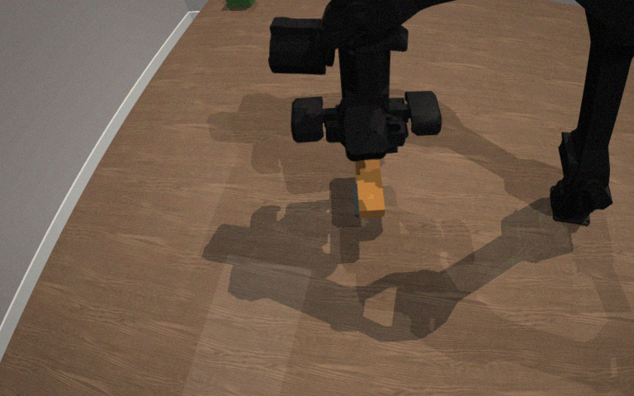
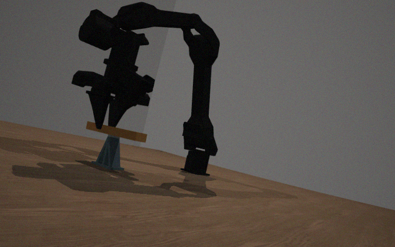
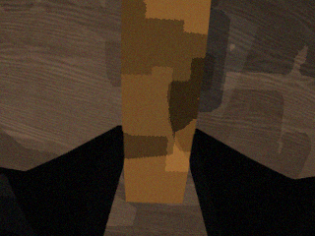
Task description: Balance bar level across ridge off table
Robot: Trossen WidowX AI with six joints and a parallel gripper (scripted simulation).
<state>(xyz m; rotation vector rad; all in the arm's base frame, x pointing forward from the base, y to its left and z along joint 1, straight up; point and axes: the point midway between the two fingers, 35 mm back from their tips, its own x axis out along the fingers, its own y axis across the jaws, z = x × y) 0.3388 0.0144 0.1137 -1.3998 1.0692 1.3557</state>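
The orange bar [image 1: 371, 198] [image 2: 130, 134] [image 3: 148, 108] lies across the top of the blue-grey ridge [image 2: 109, 154], near the bar's middle. In the exterior view the bar runs about parallel to the tilted table and stays well above it. Its underside meets the ridge top or is just above it; a tiny gap cannot be ruled out. In the top view only a thin blue sliver of the ridge shows beside the bar. My gripper [image 2: 105, 127] [image 3: 157, 136] is shut on the bar, one finger on each long side. The gripper body hides the bar's far end in the top view.
A green object [image 1: 239, 2] stands at the top edge of the top view, away from the bar. The arm's base [image 2: 197, 161] stands on the wooden table [image 1: 116, 327] [image 2: 203, 224], to the right of the ridge. The arm's shadows cross the table around the ridge.
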